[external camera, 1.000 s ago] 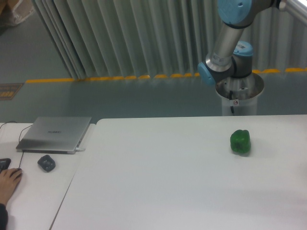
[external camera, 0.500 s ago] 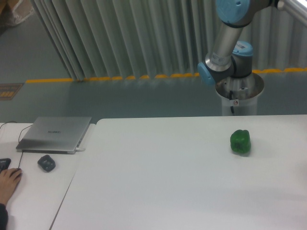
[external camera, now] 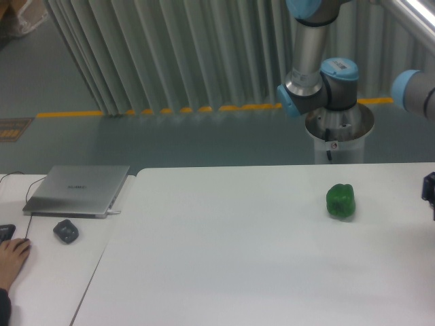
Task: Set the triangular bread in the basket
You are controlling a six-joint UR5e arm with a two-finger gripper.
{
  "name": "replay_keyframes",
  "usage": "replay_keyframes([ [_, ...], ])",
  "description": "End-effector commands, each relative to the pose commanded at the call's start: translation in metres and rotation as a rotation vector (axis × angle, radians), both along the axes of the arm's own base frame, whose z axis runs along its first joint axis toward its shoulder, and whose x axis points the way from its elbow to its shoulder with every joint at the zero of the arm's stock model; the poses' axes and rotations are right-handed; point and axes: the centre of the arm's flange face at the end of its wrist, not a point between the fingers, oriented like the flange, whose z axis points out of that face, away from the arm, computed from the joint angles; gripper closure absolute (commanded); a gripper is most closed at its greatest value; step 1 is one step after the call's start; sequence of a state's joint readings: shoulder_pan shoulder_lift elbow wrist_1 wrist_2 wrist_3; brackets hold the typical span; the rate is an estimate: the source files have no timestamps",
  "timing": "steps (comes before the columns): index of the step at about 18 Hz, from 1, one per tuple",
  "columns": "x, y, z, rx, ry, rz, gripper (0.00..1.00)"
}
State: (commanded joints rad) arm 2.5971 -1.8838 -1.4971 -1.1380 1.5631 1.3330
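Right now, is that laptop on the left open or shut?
Shut. The laptop lies flat on the side table with its silver lid down, logo facing up; no screen or keyboard shows.

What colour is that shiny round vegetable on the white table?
Glossy green bell pepper, seen in the fixed camera view.

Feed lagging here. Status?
Gripper barely in frame at right edge, state unclear. Bread and basket not visible. Green pepper alone on white table.

We have a single fixed view, front of the white table (external camera: 238, 272), raised, angled down and across toward the arm's pedestal (external camera: 338, 136) and curtain wall (external camera: 170, 54). Mid-range; right edge crops the arm. No second view shares any of it.
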Motion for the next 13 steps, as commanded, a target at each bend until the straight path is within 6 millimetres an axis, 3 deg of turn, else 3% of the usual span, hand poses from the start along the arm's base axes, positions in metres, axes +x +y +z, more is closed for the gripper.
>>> replay_keyframes([
  [3,0.016,-0.004,-0.006,-0.047,-0.075,-0.017,0.0],
  [8,0.072,0.016,0.004,-0.081,-0.128,-0.108,0.0],
  [13,0.083,0.01,0.009,-0.117,-0.169,-0.113,0.0],
])
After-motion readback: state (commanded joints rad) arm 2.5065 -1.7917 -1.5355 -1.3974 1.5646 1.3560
